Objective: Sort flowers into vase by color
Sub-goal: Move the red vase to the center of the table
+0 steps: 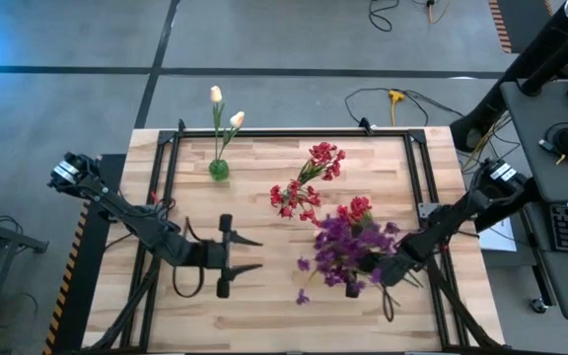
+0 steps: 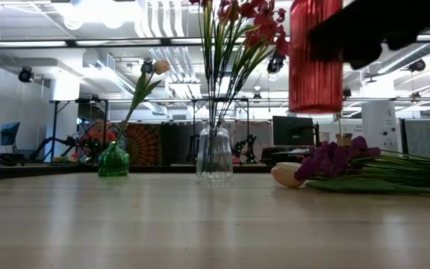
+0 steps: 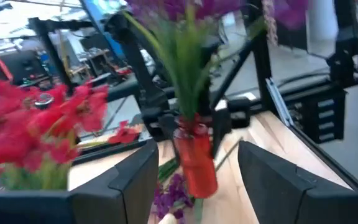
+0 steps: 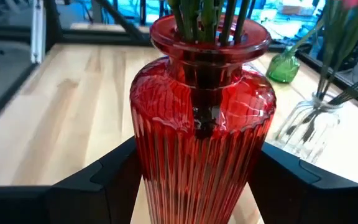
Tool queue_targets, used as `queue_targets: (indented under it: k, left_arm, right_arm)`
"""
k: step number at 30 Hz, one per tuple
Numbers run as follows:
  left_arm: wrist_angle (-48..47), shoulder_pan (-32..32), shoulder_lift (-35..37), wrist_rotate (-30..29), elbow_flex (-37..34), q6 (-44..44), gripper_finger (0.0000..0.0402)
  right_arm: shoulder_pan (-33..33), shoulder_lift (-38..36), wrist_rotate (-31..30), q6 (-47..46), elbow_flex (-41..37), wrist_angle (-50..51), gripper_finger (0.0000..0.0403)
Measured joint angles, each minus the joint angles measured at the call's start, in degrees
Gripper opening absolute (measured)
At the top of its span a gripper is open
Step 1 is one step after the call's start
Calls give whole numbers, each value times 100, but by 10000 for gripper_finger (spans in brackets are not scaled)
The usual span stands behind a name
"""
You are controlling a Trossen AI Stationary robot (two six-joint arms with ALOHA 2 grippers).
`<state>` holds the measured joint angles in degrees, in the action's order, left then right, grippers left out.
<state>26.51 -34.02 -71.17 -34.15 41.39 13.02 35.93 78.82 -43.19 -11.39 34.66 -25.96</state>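
The right gripper (image 4: 197, 180) has its fingers clamped on either side of a ribbed red vase (image 4: 201, 134), and from the low view that vase hangs clear above the desk (image 2: 163, 224), near the right edge. Green stems stand in its neck, and from above a mass of purple flowers (image 1: 348, 247) spreads over it, so the vase's long axis runs upright between the fingers.

What matters next, I'd say, is what lies under it. A bundle of purple flowers lies flat on the desk (image 2: 364, 168) with stems pointing toward the right edge, and a cream tulip bud (image 2: 286, 175) rests just beside the blossoms. If the vase comes down, it needs a bare patch, not those stems.

The left gripper (image 1: 227, 254) waits on the left half of the desk, about midway from front to back, fingers spread wide and empty, pointing toward the held vase. The right arm is plainly the one at work.

The clear vase (image 2: 215, 153) of red flowers (image 1: 309, 182) stands mid-desk. The small green vase (image 1: 219, 170) with tulips (image 1: 225, 108) sits by the back edge.
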Motion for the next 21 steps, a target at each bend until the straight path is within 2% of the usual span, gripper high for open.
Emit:
queue_targets:
  k: [7, 10, 16, 21]
  left_arm:
    - [454, 0, 246, -52, -393, -1, 203]
    - [497, 0, 228, -51, -409, -17, 203]
    - [486, -7, 64, -46, -354, -69, 203]
    - [480, -7, -96, -41, -251, -86, 203]
  right_arm:
    - [-154, 560, 105, 65, -4, -231, 248]
    - [-144, 800, 306, 134, -3, -718, 248]
    - [-147, 1189, 276, -28, -39, -762, 243]
    - [-162, 1527, 270, 39, -42, -1261, 253]
